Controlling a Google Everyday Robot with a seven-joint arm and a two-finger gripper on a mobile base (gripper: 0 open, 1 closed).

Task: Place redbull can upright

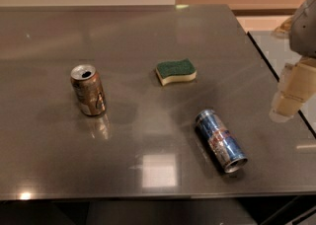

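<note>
The redbull can (220, 140) lies on its side on the near right of the grey surface (148, 174). Beyond it, at the right edge, the hand (289, 93) hangs apart from the can, holding nothing; how far open, I cannot tell. Farther left stands a brown-gold can (88, 91), and beyond it lies a green sponge (176, 71).

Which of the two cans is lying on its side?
The slim blue-and-silver redbull can, front right, nearest the claw at the far right. The wider brown-gold can on the left stands upright.
</note>
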